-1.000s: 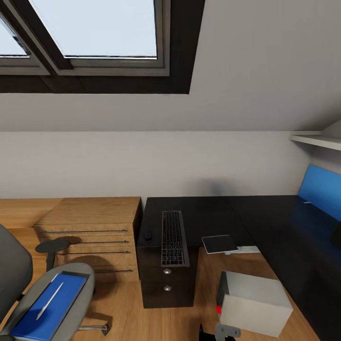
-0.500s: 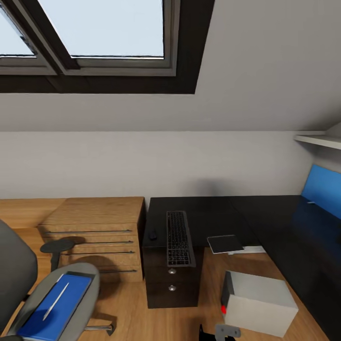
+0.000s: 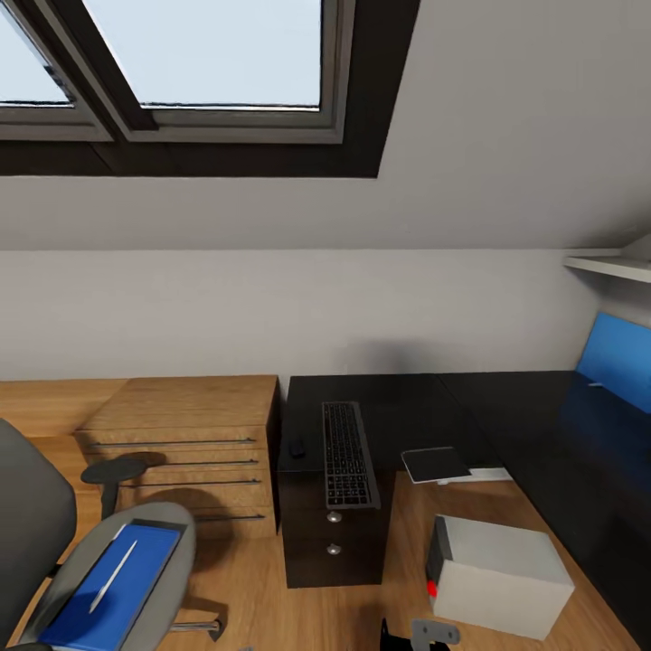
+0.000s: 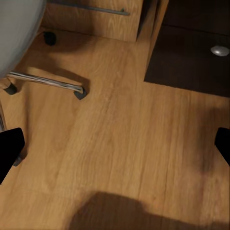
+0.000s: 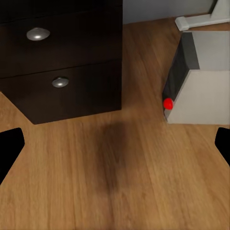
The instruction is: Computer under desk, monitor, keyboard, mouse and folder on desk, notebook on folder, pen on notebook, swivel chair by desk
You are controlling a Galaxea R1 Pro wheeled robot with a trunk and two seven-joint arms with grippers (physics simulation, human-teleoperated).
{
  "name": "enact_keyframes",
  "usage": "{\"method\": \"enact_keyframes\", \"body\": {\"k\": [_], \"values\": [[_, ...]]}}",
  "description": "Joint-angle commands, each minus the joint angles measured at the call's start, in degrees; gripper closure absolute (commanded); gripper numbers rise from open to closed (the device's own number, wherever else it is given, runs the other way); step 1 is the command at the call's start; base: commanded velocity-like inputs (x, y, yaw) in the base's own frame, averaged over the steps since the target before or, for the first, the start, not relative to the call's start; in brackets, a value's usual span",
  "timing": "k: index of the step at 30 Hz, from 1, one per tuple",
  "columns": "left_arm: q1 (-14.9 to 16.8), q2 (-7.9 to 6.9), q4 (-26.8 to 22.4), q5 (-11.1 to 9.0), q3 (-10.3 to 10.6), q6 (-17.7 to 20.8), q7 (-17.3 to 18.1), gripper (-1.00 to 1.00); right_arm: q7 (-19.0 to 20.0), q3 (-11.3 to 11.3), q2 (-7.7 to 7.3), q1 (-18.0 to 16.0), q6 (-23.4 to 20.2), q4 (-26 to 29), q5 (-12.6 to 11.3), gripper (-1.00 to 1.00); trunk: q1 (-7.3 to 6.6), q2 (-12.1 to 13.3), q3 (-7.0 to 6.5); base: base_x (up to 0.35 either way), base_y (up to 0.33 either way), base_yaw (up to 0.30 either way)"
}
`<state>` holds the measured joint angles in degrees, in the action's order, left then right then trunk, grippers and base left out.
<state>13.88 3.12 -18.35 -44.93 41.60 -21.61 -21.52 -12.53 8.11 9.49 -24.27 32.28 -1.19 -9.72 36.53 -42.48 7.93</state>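
Note:
The grey swivel chair [image 3: 36, 533] stands at the lower left; the blue folder [image 3: 136, 579] lies on its seat with a white pen [image 3: 113, 575] on top. The keyboard [image 3: 348, 452] and a small black mouse [image 3: 297, 445] rest on the black drawer cabinet [image 3: 330, 542]. The dark notebook [image 3: 436, 464] lies by the desk's [image 3: 542, 434] near corner; what carries it is unclear. The computer [image 3: 502, 574] sits on the floor beside the desk. The monitor is out of view. My left gripper [image 4: 115, 148] and right gripper [image 5: 115, 146] hang open over bare floor.
A light-wood bench [image 3: 181, 434] with drawers stands left of the cabinet. The chair's chrome leg [image 4: 45, 80] and the cabinet [image 4: 191, 48] lie ahead of the left gripper. Cabinet [image 5: 62, 62] and computer [image 5: 201, 76] flank the right gripper's floor strip. A shelf [image 3: 610, 265] juts out at the right.
The whole head picture has slid a little to the right, so the camera has turned slightly left. The things themselves have not moved.

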Motion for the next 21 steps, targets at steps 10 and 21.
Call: {"method": "enact_keyframes", "body": {"k": [10,21], "values": [[0.1,0.71,-0.1,-0.3,0.5,-0.8,-0.4,-1.0,-0.1,0.5,0.0,-0.1,0.3,-0.1,-0.5,-1.0,2.22,-4.1,1.9,0.0,0.0,0.0],[0.1,0.74,0.0,-0.3,0.6,-0.8,-0.4,-1.0,-0.1,0.5,0.0,-0.1,0.2,-0.1,-0.6,-1.0,4.63,-8.5,4.15,0.0,0.0,-0.024]]}}
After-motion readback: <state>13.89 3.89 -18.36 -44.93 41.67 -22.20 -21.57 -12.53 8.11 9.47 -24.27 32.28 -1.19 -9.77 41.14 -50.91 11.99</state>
